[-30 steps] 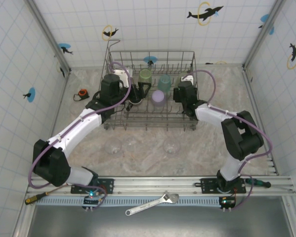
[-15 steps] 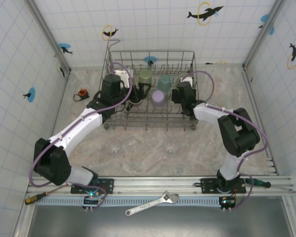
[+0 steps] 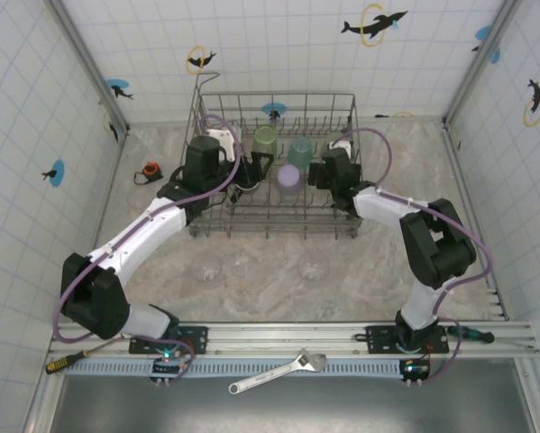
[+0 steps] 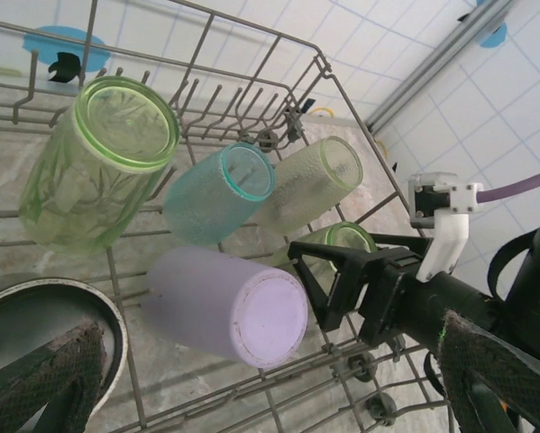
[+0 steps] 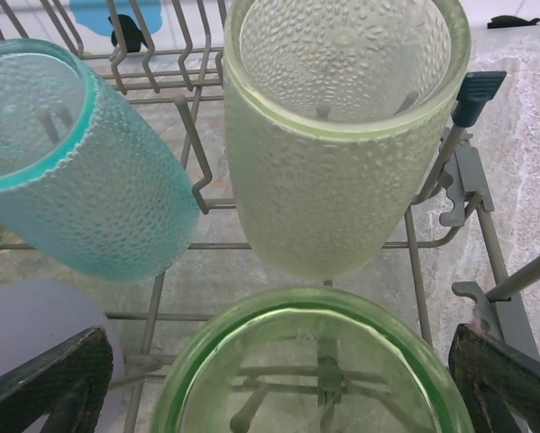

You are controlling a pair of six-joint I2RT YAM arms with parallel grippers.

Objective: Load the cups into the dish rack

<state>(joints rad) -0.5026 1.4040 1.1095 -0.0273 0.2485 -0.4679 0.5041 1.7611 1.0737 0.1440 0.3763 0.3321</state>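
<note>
Both hands over dish rack (image 3: 217, 106), each spread wide. Right hand (image 5: 279, 361) straddles green cup (image 5: 315, 302) sitting in rack, contact unclear. Left hand (image 4: 270, 329) left of lavender cup (image 4: 206, 298); teal cup (image 4: 217, 197) tilted beside. Three clear cups (image 3: 242, 264) on tabletop (image 3: 387, 262)
</note>
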